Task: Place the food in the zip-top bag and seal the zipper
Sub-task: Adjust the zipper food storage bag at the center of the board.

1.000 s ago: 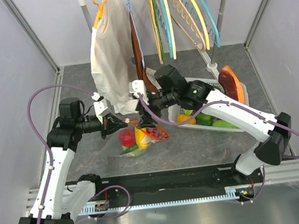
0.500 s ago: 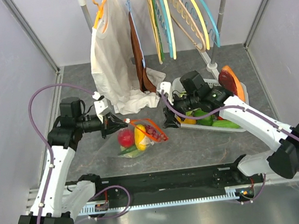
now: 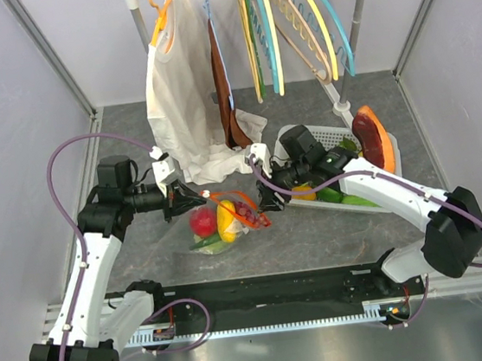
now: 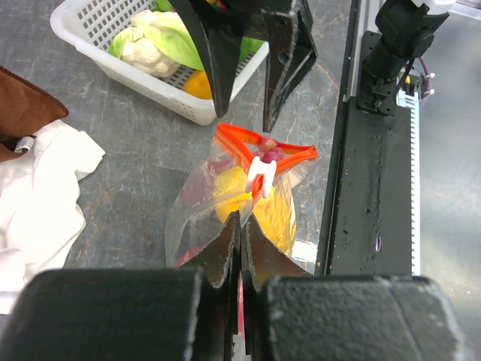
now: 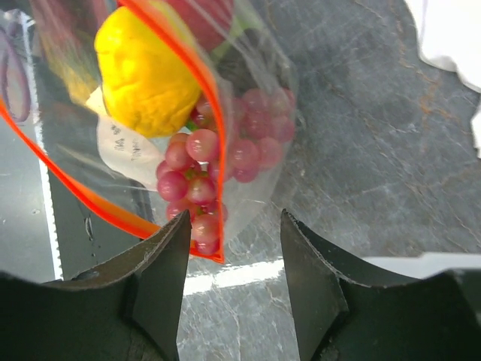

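zip-top bag [image 3: 218, 234] is hanging from the left fingers above the grey surface [image 3: 317, 233] between the two arms, just beside the white basket [image 4: 131, 75], mouth turned toward the right arm. there's already a red one [image 3: 202, 222], a yellow one [image 5: 143, 75] and a bunch of grapes [image 5: 203, 177] inside. the basket has a few more pieces in it, green stuff and something orange.

left fingers [image 4: 229, 252] are pinched tight on the near edge of the bag. a sliver of orange shows between them, so i'd guess that's one end of the zipper [image 4: 259, 143]. right fingers [image 5: 160, 274] are spread wide with nothing in them, hovering right at the far corner of the mouth. the mouth is gaping, not sealed at all.

handling wise, my read is the film is thin, floppy and slick, so grabbing it mid-panel will just bunch it up. the toys look light, but they roll and push the sides apart. the orange strip looks like the only stiff part, so hold there, or on the little white slider [image 4: 258, 174], and keep the other end anchored.
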Controlling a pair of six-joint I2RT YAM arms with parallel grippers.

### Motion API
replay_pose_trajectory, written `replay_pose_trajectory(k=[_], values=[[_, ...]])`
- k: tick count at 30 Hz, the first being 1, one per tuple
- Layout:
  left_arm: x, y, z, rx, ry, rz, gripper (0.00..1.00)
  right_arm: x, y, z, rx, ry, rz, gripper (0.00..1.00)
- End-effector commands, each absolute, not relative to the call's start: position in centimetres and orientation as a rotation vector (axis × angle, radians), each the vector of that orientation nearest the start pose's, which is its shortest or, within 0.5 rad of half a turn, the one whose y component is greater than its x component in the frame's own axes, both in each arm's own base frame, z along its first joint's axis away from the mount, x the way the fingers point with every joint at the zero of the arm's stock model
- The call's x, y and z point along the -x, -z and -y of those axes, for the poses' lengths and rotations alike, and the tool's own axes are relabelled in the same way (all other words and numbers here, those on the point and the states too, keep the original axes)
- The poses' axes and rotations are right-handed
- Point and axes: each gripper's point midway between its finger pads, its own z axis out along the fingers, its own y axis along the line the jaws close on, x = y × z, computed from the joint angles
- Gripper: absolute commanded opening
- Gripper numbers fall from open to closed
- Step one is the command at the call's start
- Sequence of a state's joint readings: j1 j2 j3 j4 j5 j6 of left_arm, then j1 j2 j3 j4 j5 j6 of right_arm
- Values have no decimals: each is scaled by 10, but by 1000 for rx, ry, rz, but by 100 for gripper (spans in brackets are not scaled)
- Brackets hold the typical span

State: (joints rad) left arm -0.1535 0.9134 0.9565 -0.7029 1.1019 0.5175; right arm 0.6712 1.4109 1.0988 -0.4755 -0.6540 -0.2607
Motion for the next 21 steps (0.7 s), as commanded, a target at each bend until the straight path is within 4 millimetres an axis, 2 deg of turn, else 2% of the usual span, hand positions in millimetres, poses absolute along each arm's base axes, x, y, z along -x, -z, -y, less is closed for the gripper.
replay_pose_trajectory(k=[1, 6, 13, 14, 18, 19, 20, 21], values=[[-191, -278, 181, -1165, 977, -1537, 2, -211, -181, -316, 1365, -1028, -1843, 57], [-190, -278, 181, -1165, 981, -1538, 2, -209, -167, -322, 1385, -1010, -1867, 54], [-188, -278, 181, -1167, 983, -1533, 2, -221, -160, -323, 1348, -951, -1895, 36], [-188, -278, 181, -1167, 980, -1533, 2, -222, -161, -322, 1345, -944, -1894, 30], [-186, -278, 180, -1172, 974, -1533, 2, -222, -164, -316, 1348, -918, -1887, 19], [-186, -278, 180, -1173, 973, -1535, 2, -218, -166, -313, 1357, -917, -1887, 13], [-186, -277, 180, -1173, 972, -1534, 2, -218, -167, -311, 1365, -908, -1886, 0], [-186, -277, 180, -1173, 974, -1534, 2, -217, -169, -310, 1366, -903, -1885, 0]])
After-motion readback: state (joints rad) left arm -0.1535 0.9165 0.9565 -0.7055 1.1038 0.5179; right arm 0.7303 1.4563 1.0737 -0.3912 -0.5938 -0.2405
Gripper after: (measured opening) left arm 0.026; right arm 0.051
